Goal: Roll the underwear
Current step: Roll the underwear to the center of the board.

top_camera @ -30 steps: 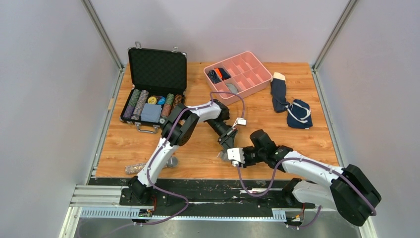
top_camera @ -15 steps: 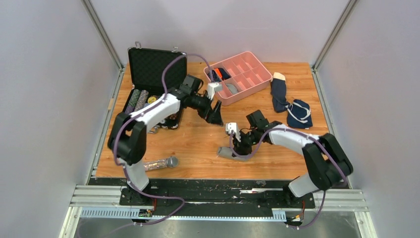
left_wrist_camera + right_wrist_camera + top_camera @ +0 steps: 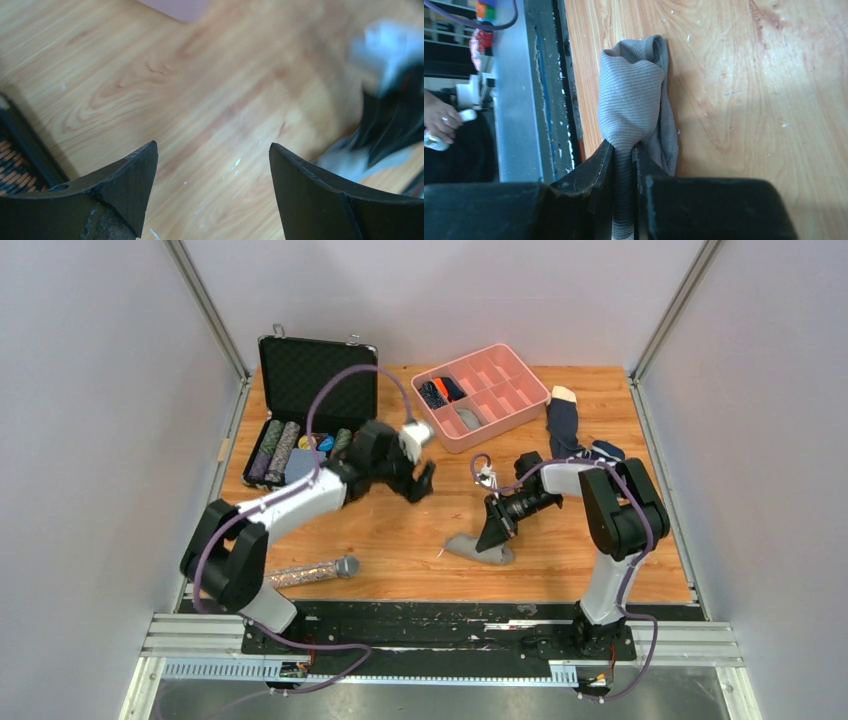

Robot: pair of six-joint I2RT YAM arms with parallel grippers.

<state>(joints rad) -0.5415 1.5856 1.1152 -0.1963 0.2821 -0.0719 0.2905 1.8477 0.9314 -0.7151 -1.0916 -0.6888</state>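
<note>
The underwear [image 3: 468,547] is a bunched gray-taupe roll lying near the table's front edge, right of centre. My right gripper [image 3: 493,536] is shut on the middle of it. In the right wrist view the ribbed underwear [image 3: 631,95] runs out from between the closed fingers of the right gripper [image 3: 623,146] alongside the table edge. My left gripper [image 3: 420,483] hovers open over bare wood, left of and beyond the underwear, holding nothing. The left wrist view shows the left gripper [image 3: 212,150] spread wide, with the underwear [image 3: 345,160] a blur at the right.
A pink divided tray [image 3: 520,370] stands at the back centre. An open black case of chips [image 3: 318,380] sits back left. A navy sock [image 3: 561,425] and a navy garment [image 3: 604,451] lie back right. A glittery microphone [image 3: 310,570] lies front left. The metal rail [image 3: 514,100] borders the front edge.
The left gripper let go of the underwear, opened and pulled away to the back left. The right arm swung round and still grips the underwear, which stayed near the front edge.
</note>
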